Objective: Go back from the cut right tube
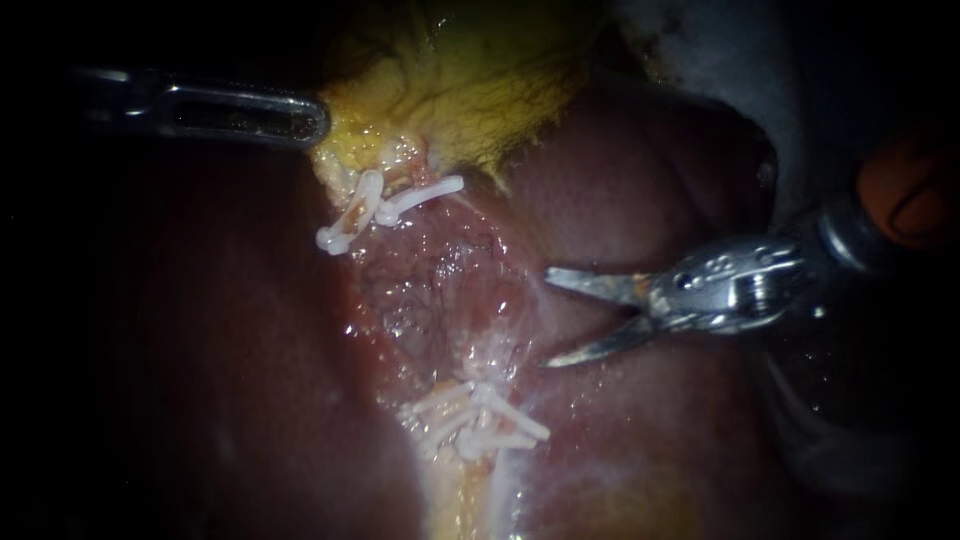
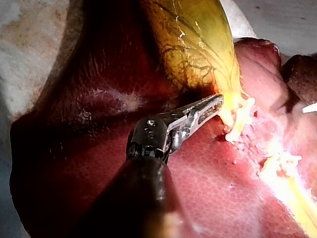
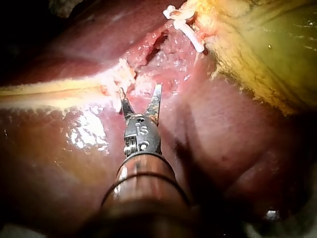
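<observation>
My right instrument comes in from the right with its two blades open and nothing between them, just right of the raw strip of tissue. White clips sit at the upper end of that strip, under the yellow gallbladder. More white clips cluster at its lower end. My left instrument is shut on the gallbladder's edge at the upper left. In the right wrist view the open blades point at the raw strip, short of the clips. In the left wrist view the jaws grip the gallbladder.
Dark red liver surrounds the raw strip on both sides. A pale cloth lies behind the liver at the upper right. A yellowish band of tissue runs down from the lower clips.
</observation>
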Robot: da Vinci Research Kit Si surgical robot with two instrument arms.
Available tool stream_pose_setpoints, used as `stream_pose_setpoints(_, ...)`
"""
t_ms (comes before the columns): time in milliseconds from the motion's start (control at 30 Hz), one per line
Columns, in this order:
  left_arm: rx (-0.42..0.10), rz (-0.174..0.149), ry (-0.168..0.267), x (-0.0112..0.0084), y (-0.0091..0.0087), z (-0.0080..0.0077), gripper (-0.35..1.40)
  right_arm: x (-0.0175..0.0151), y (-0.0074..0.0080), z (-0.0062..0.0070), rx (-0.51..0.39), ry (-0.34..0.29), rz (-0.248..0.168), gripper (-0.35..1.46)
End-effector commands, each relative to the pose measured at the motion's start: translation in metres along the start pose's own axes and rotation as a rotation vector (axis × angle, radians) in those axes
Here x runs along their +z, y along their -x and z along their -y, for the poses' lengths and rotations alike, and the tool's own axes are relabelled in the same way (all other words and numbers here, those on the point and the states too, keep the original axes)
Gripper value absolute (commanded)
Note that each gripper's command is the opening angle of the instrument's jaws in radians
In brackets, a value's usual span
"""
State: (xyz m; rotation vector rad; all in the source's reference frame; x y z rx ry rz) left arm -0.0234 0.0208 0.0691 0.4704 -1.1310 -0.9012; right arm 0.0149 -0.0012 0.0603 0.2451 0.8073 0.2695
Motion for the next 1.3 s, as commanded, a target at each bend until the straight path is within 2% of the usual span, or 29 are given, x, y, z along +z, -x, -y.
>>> stream_pose_setpoints(33, 0.0, 0.0, 0.0, 0.0, 0.0, 0.0, -0.35, -0.0005, -0.0001, -0.0003, -0.001, 0.007, 0.011, 1.45)
stream_pose_setpoints(200, 0.001, 0.001, 0.002, 0.0001, -0.0003, 0.0, -0.35, -0.0024, -0.0003, -0.0008, -0.012, 0.035, 0.055, 1.45)
stream_pose_setpoints(433, 0.006, 0.003, 0.007, 0.001, -0.001, -0.0002, -0.35, -0.0026, -0.0002, -0.0005, 0.002, 0.01, 0.06, 1.45)
stream_pose_setpoints(533, 0.01, 0.009, 0.01, 0.0021, -0.0018, -0.0002, -0.35, -0.0027, -0.0002, -0.0004, 0.003, -0.023, 0.06, 1.45)
stream_pose_setpoints(733, 0.013, -0.009, -0.008, 0.0047, -0.0041, -0.0005, -0.35, -0.0028, 0.0, -0.0003, 0.0, -0.028, 0.073, 1.45)
stream_pose_setpoints(867, 0.013, -0.015, -0.012, 0.0057, -0.0051, -0.0007, -0.35, -0.0028, 0.0001, -0.0003, -0.002, -0.03, 0.079, 1.45)
stream_pose_setpoints(1300, 0.012, -0.017, -0.016, 0.0053, -0.0048, -0.0007, -0.35, -0.0025, 0.0, -0.0004, -0.001, -0.031, 0.078, 1.45)
